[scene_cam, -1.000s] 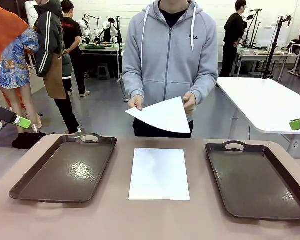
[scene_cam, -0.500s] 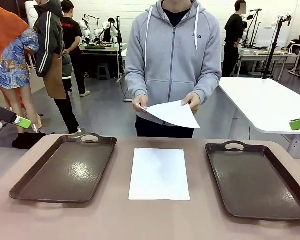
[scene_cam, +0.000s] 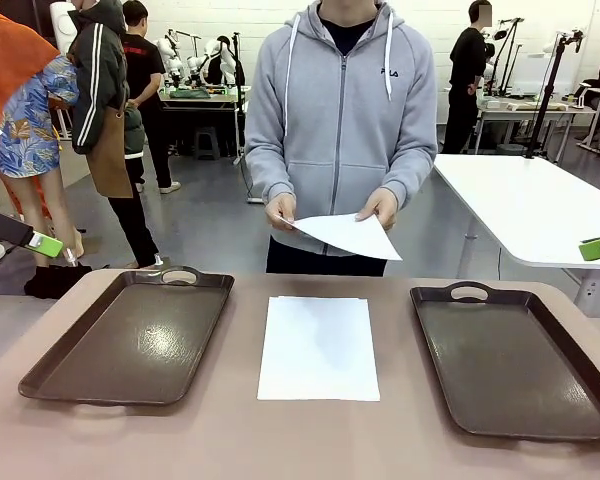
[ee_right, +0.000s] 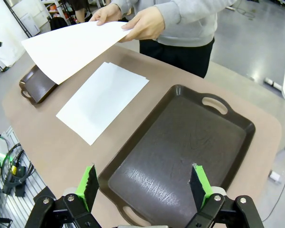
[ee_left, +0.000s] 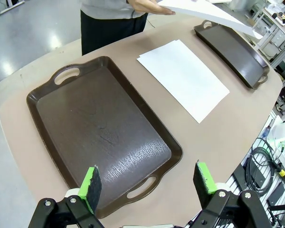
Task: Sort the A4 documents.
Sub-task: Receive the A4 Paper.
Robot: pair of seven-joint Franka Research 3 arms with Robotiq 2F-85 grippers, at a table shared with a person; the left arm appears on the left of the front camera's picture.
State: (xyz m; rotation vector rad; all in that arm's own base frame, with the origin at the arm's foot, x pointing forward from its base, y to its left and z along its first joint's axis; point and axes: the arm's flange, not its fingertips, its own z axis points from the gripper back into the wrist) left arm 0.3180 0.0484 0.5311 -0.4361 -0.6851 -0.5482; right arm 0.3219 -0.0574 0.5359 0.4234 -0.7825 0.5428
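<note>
White A4 documents [scene_cam: 318, 347] lie stacked in the middle of the table, between two brown trays. The person at the far side holds another white sheet [scene_cam: 348, 235] in both hands above the table's far edge; it also shows as a sheet [ee_right: 69, 47] in the right wrist view and a sheet [ee_left: 206, 14] in the left wrist view. My left gripper [ee_left: 148, 185] hangs open above the near end of the left tray [ee_left: 99, 130]. My right gripper [ee_right: 143, 183] hangs open above the right tray [ee_right: 180, 152]. Both grippers hold nothing.
The left tray [scene_cam: 130, 335] and the right tray [scene_cam: 515, 360] are bare inside. Green pad tips show at the left edge [scene_cam: 46, 244] and the right edge [scene_cam: 598, 248] of the front view. Other people and tables stand behind.
The person has lowered and flattened the held sheet, bringing it nearer level. Both grippers have stayed still and open.
</note>
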